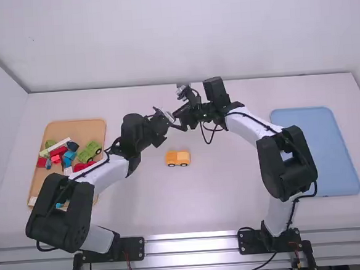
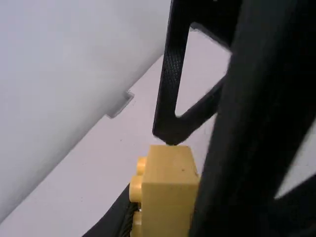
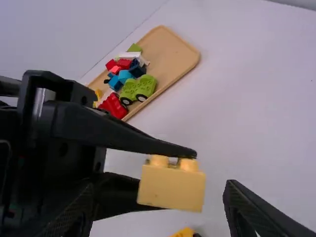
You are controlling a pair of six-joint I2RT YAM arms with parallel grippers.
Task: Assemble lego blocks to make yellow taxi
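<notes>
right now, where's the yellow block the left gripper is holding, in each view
Right wrist view: yellow block in the left gripper, between the right gripper's spread fingers.
Left wrist view: close up, studs side on, by the right gripper's open-framed finger.
High view: where the grippers meet, beyond the wheeled yellow base; too small to pin down.
Shared landmark: the right gripper.

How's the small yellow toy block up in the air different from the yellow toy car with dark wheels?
The small yellow block is held up by the left arm's fingers, but the yellow car stands on the white table. The block shows no wheels, while the car has dark ones. Both are yellow.
</notes>
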